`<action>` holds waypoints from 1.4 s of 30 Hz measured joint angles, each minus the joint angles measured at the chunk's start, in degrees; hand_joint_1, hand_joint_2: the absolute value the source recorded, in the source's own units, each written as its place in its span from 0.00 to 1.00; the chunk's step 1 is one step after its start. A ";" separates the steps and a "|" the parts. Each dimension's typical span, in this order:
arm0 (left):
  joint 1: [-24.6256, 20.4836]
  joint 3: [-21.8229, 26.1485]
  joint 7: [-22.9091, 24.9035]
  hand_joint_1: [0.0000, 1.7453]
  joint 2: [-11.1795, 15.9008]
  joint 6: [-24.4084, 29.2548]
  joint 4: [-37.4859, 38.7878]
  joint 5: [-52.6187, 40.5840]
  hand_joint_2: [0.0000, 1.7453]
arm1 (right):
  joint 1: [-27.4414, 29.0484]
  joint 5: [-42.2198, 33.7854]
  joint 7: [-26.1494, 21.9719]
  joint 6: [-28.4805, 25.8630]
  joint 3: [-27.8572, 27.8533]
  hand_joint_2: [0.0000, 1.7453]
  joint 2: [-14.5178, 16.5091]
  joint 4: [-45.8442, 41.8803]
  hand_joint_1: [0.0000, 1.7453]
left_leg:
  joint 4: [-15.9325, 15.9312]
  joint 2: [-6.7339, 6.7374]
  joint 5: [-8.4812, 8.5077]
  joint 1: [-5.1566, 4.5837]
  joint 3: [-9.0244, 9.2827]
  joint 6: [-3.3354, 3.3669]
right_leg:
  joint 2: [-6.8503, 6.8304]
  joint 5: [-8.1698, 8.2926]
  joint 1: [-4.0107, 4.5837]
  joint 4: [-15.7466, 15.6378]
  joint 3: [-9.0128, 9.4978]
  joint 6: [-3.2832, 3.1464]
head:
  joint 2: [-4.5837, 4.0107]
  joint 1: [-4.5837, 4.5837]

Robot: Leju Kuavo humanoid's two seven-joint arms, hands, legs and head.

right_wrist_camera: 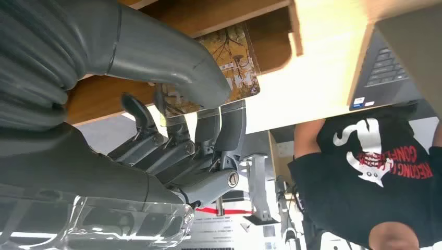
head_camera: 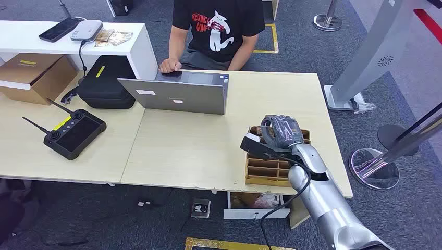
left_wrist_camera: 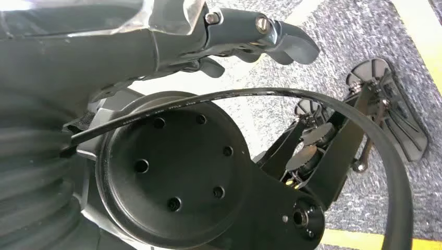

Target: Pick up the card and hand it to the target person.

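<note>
My right arm is silver and smooth-shelled, with a black cable looping beside it. My right hand is dark grey with a ribbed cover; my left hand shows 2 bright screws.

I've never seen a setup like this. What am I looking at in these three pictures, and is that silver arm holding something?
It is a humanoid robot. The wide picture is its own view from its head, looking down at a wooden table. Its silver right arm ends in a right hand that reaches over a brown divided card box. A person sits across the table behind a grey laptop; a black remote controller lies on the left.

The other two pictures come from cameras at the wrists, so they look turned. The right wrist picture shows the thumb and fingers pinching a printed card. The left wrist picture shows the left hand hanging over grey carpet, holding nothing.
</note>
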 joint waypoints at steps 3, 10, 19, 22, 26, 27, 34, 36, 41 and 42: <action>0.00 -0.02 0.00 0.00 0.02 -0.28 0.00 0.04 0.00 | 0.32 0.10 0.11 -0.07 0.23 1.00 -0.38 -0.32 0.96 | 0.00 0.01 0.00 0.00 0.00 0.00 | 0.01 0.00 0.00 0.00 0.00 0.00 | 0.00 -0.01; 0.00 -0.07 -0.05 0.00 0.07 -1.32 0.00 0.21 0.00 | 0.99 -0.40 1.02 -0.56 0.33 1.00 -1.32 -1.65 0.97 | 0.00 0.01 0.00 0.00 0.00 0.00 | 0.01 0.00 0.00 0.00 0.00 0.00 | 0.00 0.00; -0.04 -0.55 -0.58 0.00 0.25 -0.36 0.00 0.16 0.00 | 0.62 -4.77 -0.77 -2.99 0.31 1.00 -1.60 -5.59 0.99 | 0.00 0.02 0.00 0.00 -0.01 0.00 | 0.03 0.00 0.00 0.00 0.00 0.00 | 0.00 -0.01; -0.04 -0.67 -0.98 0.00 0.25 0.05 0.00 0.09 0.00 | -0.92 -6.06 -1.65 -2.96 0.31 1.00 -1.40 -6.29 0.99 | 0.00 0.03 0.00 0.00 -0.01 0.00 | 0.03 0.00 0.00 0.01 0.00 0.00 | 0.00 0.00; -0.03 -0.90 -1.25 0.00 0.25 0.55 0.00 -0.26 0.00 | -3.52 -6.33 -2.12 -2.68 0.31 1.00 -0.60 -6.29 0.99 | 0.00 0.02 0.01 0.00 -0.01 0.00 | 0.03 0.01 0.00 0.01 0.00 0.00 | 0.00 0.00; -0.04 -0.96 -1.35 0.00 0.25 0.71 0.00 -0.34 0.00 | -4.23 -6.25 -2.20 -2.53 0.31 1.00 -0.34 -6.18 0.99 | 0.00 0.02 0.01 0.00 -0.01 0.00 | 0.03 0.01 0.00 0.02 0.01 0.01 | 0.00 0.01; -0.06 -1.04 -1.71 0.00 0.25 1.80 0.00 -0.42 0.00 | -10.26 -6.04 -2.39 -1.08 0.31 1.00 1.77 -2.71 0.99 | 0.00 0.02 0.01 0.00 -0.01 0.00 | 0.03 0.01 0.00 0.02 0.00 0.01 | 0.00 -0.01; -0.05 -1.04 -1.86 0.00 0.25 1.92 0.00 -0.34 0.00 | -11.83 -6.21 -2.51 -0.84 0.31 1.00 2.38 -1.35 1.00 | 0.00 0.01 0.01 0.00 -0.01 0.00 | 0.02 0.01 0.00 0.02 0.00 0.01 | 0.00 -0.01; -0.06 -1.04 -1.99 0.00 0.27 1.93 0.00 -0.30 0.00 | -14.64 -6.36 -2.52 -0.82 0.31 1.00 3.86 1.66 0.99 | 0.00 0.01 0.01 0.00 -0.01 0.00 | 0.02 0.01 0.00 0.02 0.00 0.01 | 0.00 0.00; -0.05 -1.04 -2.01 0.00 0.27 1.92 0.00 -0.30 0.00 | -15.07 -6.35 -2.51 -0.84 0.31 1.00 4.13 2.20 1.00 | 0.00 0.01 0.01 0.00 -0.01 0.00 | 0.02 0.01 0.00 0.02 0.00 0.01 | 0.00 -0.01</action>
